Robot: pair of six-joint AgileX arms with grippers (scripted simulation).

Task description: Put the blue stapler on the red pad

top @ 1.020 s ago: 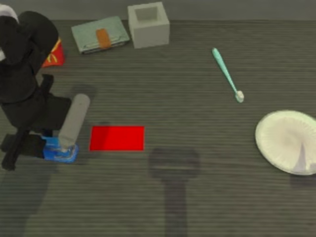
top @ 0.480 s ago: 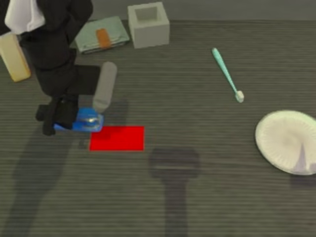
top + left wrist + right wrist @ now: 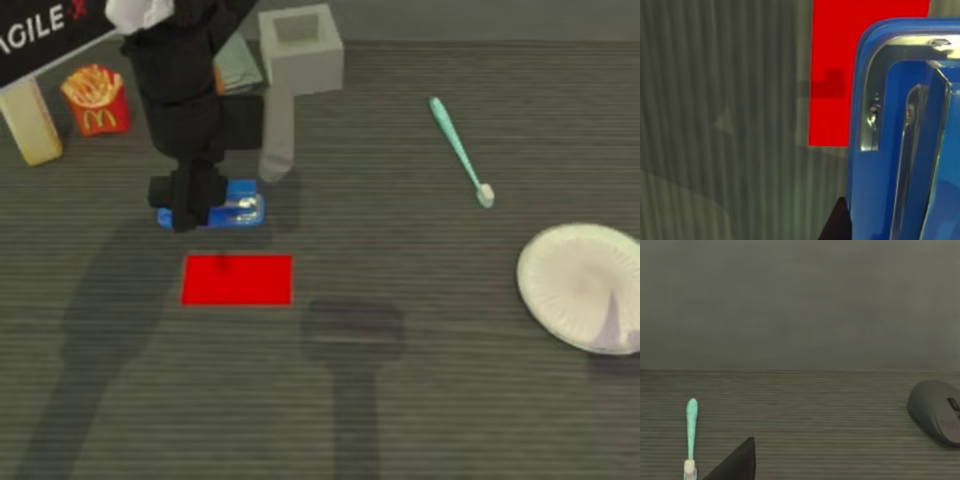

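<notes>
left gripper (image 3: pixel 190 205) fingers closed across the blue stapler (image 3: pixel 228 206), carrying it clear of the table, just behind the red pad (image 3: pixel 237 280) in the top view. the left wrist view shows the stapler's (image 3: pixel 905 135) metal strip close up, with the pad's (image 3: pixel 840 75) edge below it. judgement: stapler is rigid, hard plastic and metal, moderately light; smooth sides may slip, and the hinged top could flex if squeezed top to bottom. grip across the flanks near mid-length looks safest. pad is paper-thin and may slide on set-down. right arm is parked off the top view; a dark fingertip shows in the right wrist view.
</notes>
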